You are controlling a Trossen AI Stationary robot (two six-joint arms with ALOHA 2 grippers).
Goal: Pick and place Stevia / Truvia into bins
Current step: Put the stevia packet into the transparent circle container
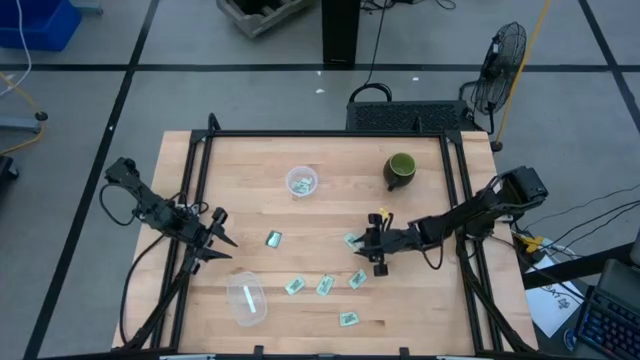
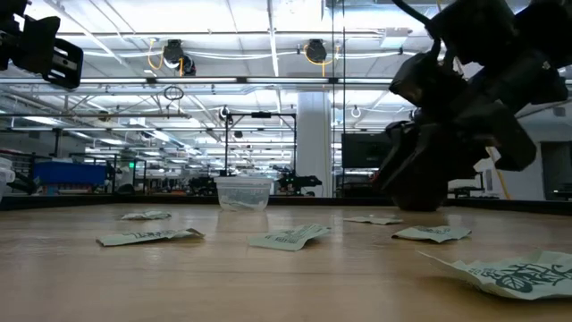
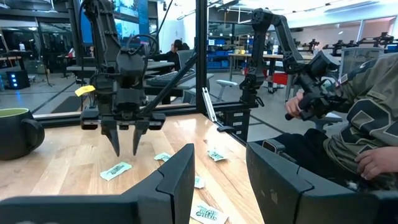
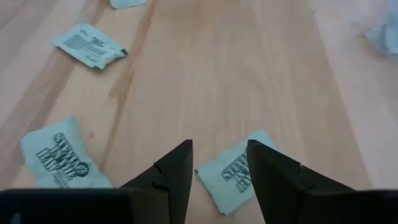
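Worktop [image 1: 330,210]: butcher-block wood inside a black frame.

Right claw [image 1: 372,252]: I see it low over the middle-right of the worktop. Its fingers [image 4: 177,171] are parted a little and grip nothing; one Stevia sachet [image 4: 239,177] lies flat on the wood between and just beyond the tips.

Left claw [image 1: 218,242]: I find it near the left edge, off the wood, fingers spread, nothing held.

Stevia sachets, loose on the worktop: one left of centre [image 1: 273,238], one beside the right claw [image 1: 351,240], three in a row nearer the front [image 1: 294,286] [image 1: 325,285] [image 1: 357,279], one closest to the front edge [image 1: 348,319].

Round clear cup [image 1: 301,182]: upright, toward the back at centre; I make out greenish-white paper inside but cannot count it.

Oval clear tub [image 1: 246,297]: front left, near the row of sachets.

Dark green mug [image 1: 400,171]: back right, well apart from both bins.

Person [image 3: 348,130]: seated beyond the worktop's side, one hand on a control handle, the other on the lap.
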